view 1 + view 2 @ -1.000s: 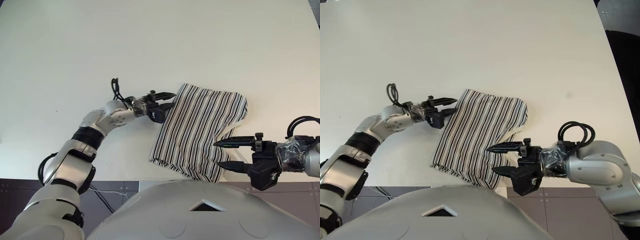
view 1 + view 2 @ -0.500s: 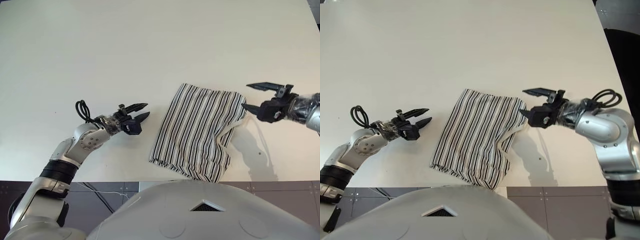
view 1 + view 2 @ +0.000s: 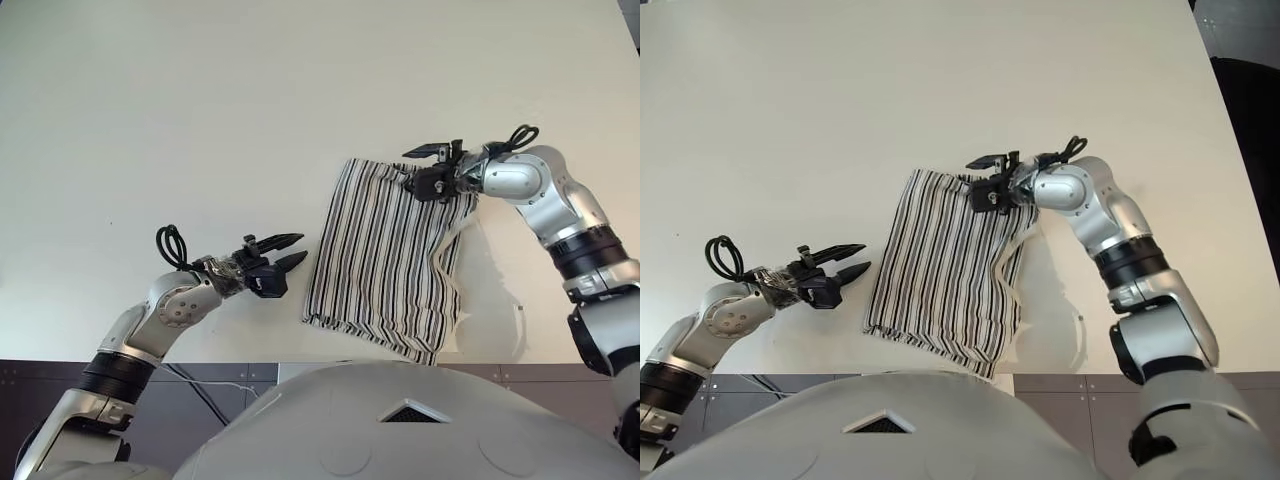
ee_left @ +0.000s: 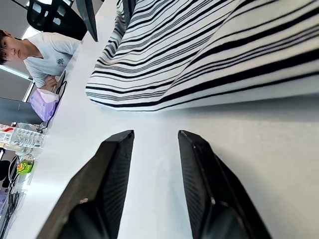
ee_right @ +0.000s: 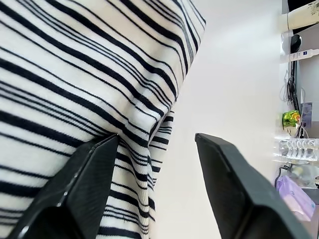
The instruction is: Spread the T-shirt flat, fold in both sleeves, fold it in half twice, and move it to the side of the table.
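Note:
The striped T-shirt point(image 3: 385, 262) lies folded into a rough rectangle near the table's front edge, with a loose layer bulging along its right side. My right gripper point(image 3: 410, 170) is open at the shirt's far edge: one finger point(image 5: 75, 199) rests over the cloth point(image 5: 70, 74) and the other over bare table. My left gripper point(image 3: 300, 247) is open just above the table, a short way left of the middle of the shirt's left edge and pointing at it. In the left wrist view the shirt's folded edge point(image 4: 199, 55) lies ahead of the two fingers point(image 4: 112, 169), with nothing between them.
The white table point(image 3: 250, 90) stretches wide beyond and to the left of the shirt. Its front edge point(image 3: 200, 361) runs close behind the shirt's near hem. Small bottles and clutter point(image 5: 299, 144) stand far off.
My right gripper has swung from the shirt's near-right corner, round its right side, to the far edge, and the far edge shifted slightly left. My left gripper drew back from the shirt's far-left corner toward the near left.

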### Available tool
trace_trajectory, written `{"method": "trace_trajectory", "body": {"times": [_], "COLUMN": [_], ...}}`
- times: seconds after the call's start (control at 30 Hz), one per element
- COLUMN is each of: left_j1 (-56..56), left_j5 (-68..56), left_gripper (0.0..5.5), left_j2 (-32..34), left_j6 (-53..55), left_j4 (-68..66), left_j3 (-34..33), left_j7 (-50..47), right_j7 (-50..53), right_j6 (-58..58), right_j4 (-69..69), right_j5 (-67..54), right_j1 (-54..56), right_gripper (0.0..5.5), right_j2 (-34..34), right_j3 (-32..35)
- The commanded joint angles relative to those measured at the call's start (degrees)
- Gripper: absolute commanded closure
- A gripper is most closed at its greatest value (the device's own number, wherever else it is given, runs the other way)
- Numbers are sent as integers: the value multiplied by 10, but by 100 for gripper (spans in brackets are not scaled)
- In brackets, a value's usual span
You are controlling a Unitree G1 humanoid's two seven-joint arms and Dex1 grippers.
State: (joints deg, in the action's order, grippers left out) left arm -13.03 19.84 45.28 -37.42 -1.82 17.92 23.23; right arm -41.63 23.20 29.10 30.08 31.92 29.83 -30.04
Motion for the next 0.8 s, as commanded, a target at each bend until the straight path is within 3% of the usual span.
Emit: {"method": "trace_trajectory", "body": {"times": [0.03,0.17,0.4,0.5,0.57,0.63,0.73,0.8], "left_j1": [-8,-13,-71,-124,-168,-207,-241,-253], "left_j5": [5,6,6,-3,25,40,84,97], "left_gripper": [388,388,388,388,388,388,388,388], "left_j2": [-6,-5,28,53,60,75,91,94], "left_j6": [14,20,-5,-62,-108,-140,-181,-194], "left_j4": [19,32,67,94,103,113,103,101], "left_j3": [-13,-33,-105,-135,-140,-143,-130,-110], "left_j7": [2,-3,-13,-15,-23,-13,-5,5], "right_j7": [54,71,7,-6,-29,-49,-75,-76], "right_j6": [8,31,60,33,15,26,37,33], "right_j4": [116,142,-118,-315,-424,-478,-531,-543], "right_j5": [68,64,-95,-225,-316,-327,-344,-352], "right_j1": [51,69,-54,-193,-353,-500,-652,-676], "right_gripper": [266,266,266,266,266,266,266,266], "right_j2": [-59,-85,24,100,169,222,245,243], "right_j3": [-54,-64,37,136,206,274,359,385]}}
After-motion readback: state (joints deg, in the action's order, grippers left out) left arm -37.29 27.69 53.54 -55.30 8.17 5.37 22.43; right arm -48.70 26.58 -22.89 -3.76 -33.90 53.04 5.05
